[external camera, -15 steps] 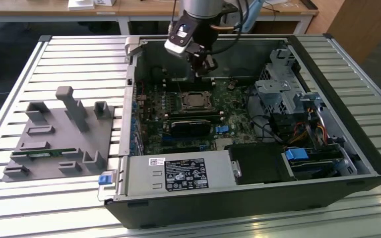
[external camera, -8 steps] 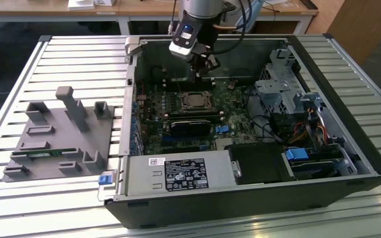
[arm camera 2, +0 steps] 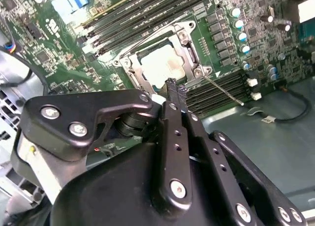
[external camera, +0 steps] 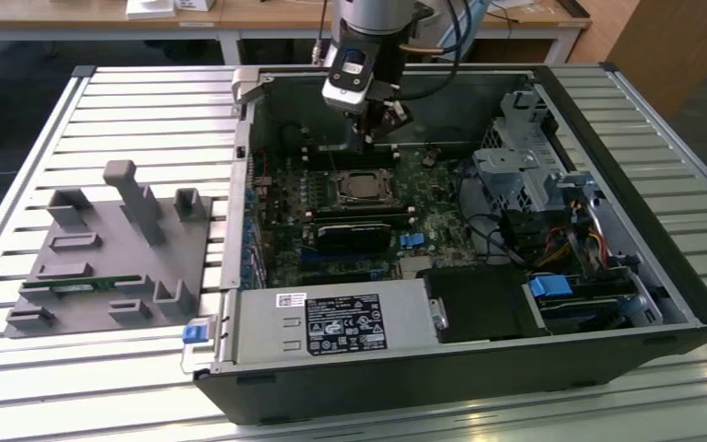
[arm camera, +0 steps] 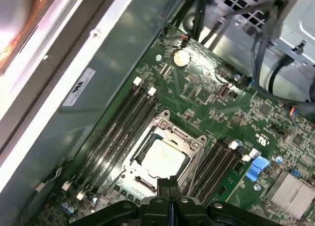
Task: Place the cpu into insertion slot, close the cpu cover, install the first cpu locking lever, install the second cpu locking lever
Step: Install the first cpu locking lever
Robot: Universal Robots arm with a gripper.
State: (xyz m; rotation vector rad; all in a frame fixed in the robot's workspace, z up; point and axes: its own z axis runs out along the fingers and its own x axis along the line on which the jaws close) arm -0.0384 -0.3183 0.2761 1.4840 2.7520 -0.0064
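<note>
In the exterior view, the cpu (external camera: pixel 356 187) sits in the insertion slot (arm camera 2: pixel 147 51) at mid-frame, with the cpu cover (arm camera: pixel 194 145) seemingly lowered over it. The gripper (external camera: pixel 376 138), fingers together and empty, hovers close above. One locking lever (arm camera 2: pixel 224 90) juts free, so latching looks unfinished.

The dull silver cpu (arm camera: pixel 164 157) lay flat in the black-rimmed insertion slot (arm camera: pixel 145 143), with the thin silvery cpu cover (arm camera: pixel 173 129) lowered around it.
</note>
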